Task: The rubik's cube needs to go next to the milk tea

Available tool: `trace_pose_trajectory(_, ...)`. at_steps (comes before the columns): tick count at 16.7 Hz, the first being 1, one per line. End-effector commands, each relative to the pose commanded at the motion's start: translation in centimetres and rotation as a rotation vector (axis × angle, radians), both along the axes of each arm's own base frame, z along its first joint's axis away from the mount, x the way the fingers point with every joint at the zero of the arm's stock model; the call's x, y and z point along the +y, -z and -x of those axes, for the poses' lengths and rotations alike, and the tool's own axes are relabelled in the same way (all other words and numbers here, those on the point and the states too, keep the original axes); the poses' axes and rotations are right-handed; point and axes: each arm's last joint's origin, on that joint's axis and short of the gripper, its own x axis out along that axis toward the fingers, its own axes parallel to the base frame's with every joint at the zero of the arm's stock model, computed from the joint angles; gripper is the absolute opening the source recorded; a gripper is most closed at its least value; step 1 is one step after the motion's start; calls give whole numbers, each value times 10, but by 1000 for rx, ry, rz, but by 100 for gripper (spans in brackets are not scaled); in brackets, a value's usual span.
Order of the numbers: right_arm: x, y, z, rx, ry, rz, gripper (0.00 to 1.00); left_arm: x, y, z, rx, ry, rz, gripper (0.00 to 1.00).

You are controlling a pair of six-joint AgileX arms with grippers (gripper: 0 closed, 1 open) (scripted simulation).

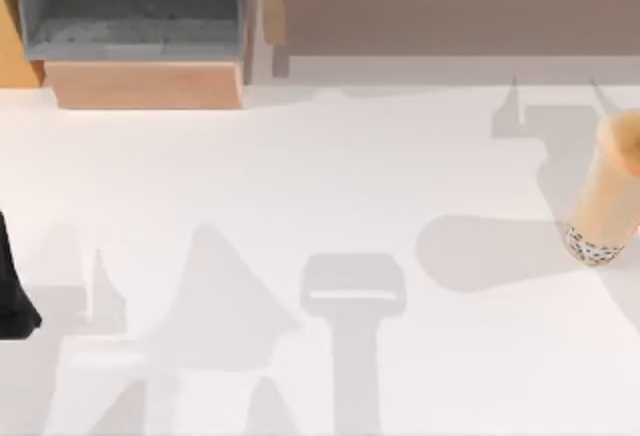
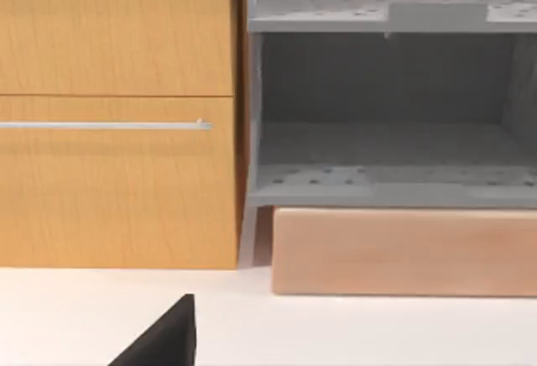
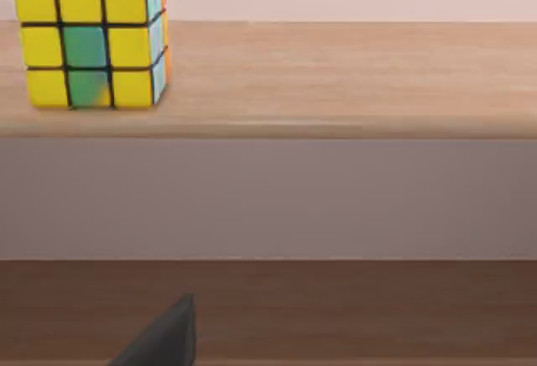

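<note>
Left arm [image 1: 15,296] is just parked at the table's left edge, and you can't tell how its fingers are set. Same for the right one. The rubik's cube [image 3: 91,39] sits untouched up on a wooden shelf [image 3: 336,81], while the milk tea [image 1: 605,196] stands far right. So nothing's done yet: you've still got the whole grab-and-carry ahead.
</note>
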Motion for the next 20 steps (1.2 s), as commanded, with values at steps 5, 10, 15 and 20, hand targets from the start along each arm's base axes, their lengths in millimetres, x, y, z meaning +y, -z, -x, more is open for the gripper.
trace_pose_trajectory(5, 61, -15, -97, 11, -5, 1, 100, 0, 0, 0, 0, 0, 0, 100)
trace_pose_trajectory(10, 102, -9, -141, 4, -11, -6, 100, 0, 0, 0, 0, 0, 0, 100)
trace_pose_trajectory(15, 105, -8, -144, 3, -11, -7, 100, 0, 0, 0, 0, 0, 0, 100)
trace_pose_trajectory(20, 102, -13, -153, 3, -11, -8, 100, 0, 0, 0, 0, 0, 0, 100)
